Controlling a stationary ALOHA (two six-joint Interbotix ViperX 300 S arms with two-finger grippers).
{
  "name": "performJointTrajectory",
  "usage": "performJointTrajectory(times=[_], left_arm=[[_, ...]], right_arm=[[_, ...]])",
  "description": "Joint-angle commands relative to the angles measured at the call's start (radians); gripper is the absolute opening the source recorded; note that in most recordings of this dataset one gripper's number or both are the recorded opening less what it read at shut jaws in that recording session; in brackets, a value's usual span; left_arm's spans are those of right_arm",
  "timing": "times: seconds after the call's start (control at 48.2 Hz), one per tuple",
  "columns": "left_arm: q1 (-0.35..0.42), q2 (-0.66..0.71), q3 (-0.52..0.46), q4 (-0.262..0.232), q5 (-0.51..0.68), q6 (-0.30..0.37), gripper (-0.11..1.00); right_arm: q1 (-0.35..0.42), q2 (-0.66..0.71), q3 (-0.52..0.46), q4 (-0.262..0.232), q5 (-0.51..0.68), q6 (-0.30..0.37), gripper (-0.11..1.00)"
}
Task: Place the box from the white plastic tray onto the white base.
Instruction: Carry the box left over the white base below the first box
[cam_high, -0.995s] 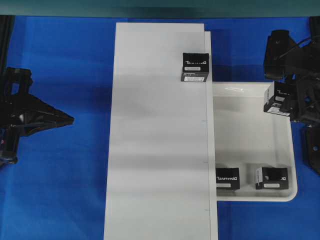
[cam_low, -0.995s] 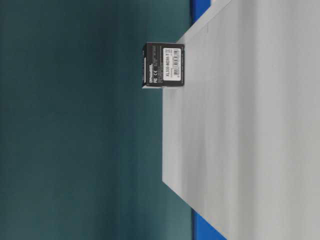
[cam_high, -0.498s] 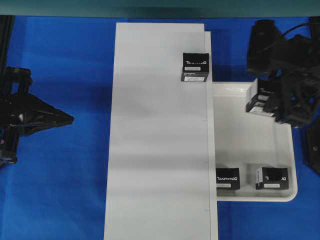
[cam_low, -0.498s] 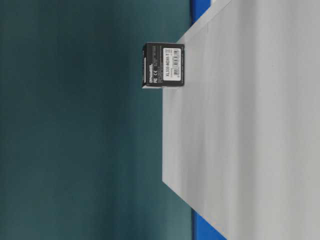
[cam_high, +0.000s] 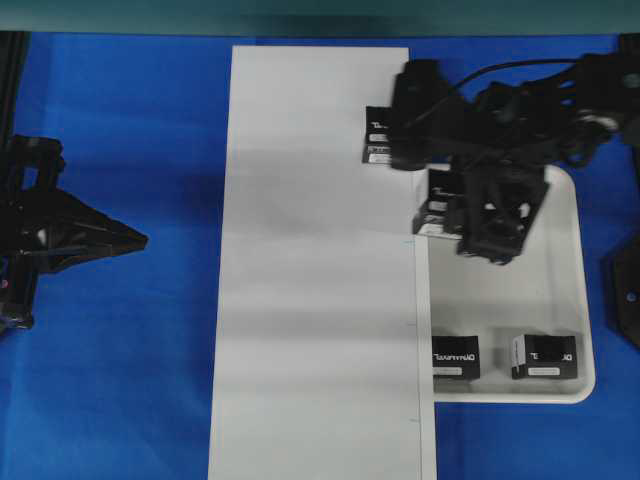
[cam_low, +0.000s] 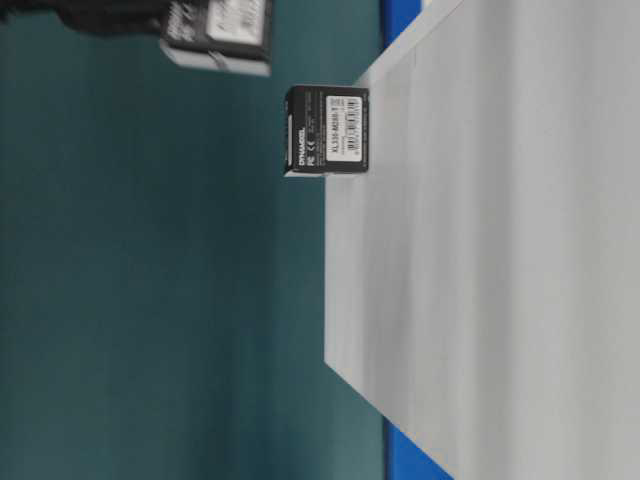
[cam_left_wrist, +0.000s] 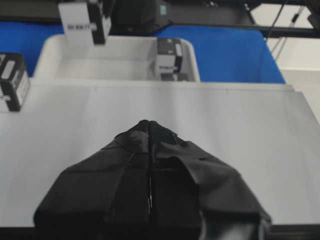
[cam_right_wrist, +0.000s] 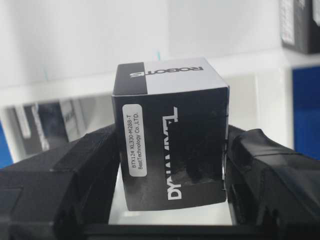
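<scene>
My right gripper (cam_high: 447, 208) is shut on a black box (cam_high: 432, 200) with white lettering and carries it in the air over the left rim of the white plastic tray (cam_high: 582, 300), right beside the white base (cam_high: 310, 260). Seen from the right wrist, the box (cam_right_wrist: 172, 135) sits upright between the two black fingers (cam_right_wrist: 75, 175). A second box (cam_high: 378, 140) stands on the base near its far right edge, partly covered by the right arm. My left gripper (cam_high: 140, 240) is shut and empty, left of the base.
Two more black boxes (cam_high: 455, 357) (cam_high: 545, 357) stand along the near side of the tray. The base lies on a blue table (cam_high: 130, 380). In the table-level view the carried box (cam_low: 220, 30) hangs above and to the left of the box (cam_low: 327, 130) standing on the base.
The right arm has carried its box to the left, from the tray's far right side to the tray's left rim next to the base. The left arm has not moved.
</scene>
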Motion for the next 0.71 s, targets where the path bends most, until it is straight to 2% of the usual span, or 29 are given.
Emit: performJointTrajectory(times=[0.0,0.373,0.684], left_arm=[[-0.003,0.003,-0.028,0.000,-0.006,0.000,-0.07],[-0.006,0.005,-0.028,0.002,-0.006,0.000,-0.07],[-0.006,0.003,-0.026,0.002,-0.006,0.000,-0.07]], right_arm=[[0.009,0.037,-0.023,0.003,-0.031,-0.002,0.62],[0.011,0.155,-0.034,-0.015,-0.094,-0.009,0.62],[0.011,0.219,-0.066,-0.035,-0.101,-0.049,0.62]])
